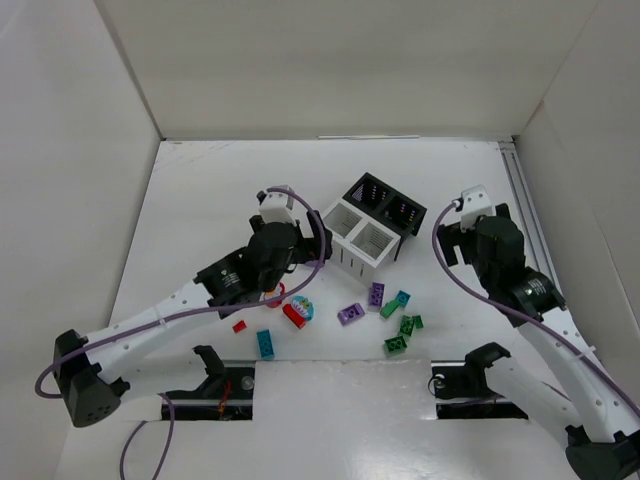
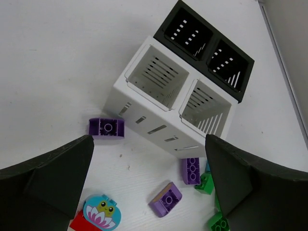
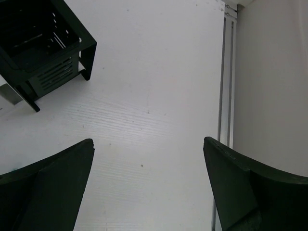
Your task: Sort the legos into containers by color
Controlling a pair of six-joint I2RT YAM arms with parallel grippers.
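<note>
Legos (image 1: 350,313) lie loose on the table (image 1: 200,200) just in front of the containers (image 1: 372,228), and I can see none in a bin. Purples and greens sit to the right, red and teal to the left. My left gripper (image 2: 148,144) hangs above them, jaws spread wide and empty. The right gripper (image 3: 148,142) is just as wide and empty, over bare table beside the black bins (image 3: 43,43). I judge a purple pick comes next. I'd take the purple brick (image 2: 165,199) lying clear of its neighbours, square the fingers across its narrow sides and descend straight. The one just beside the white wall can wait.
</note>
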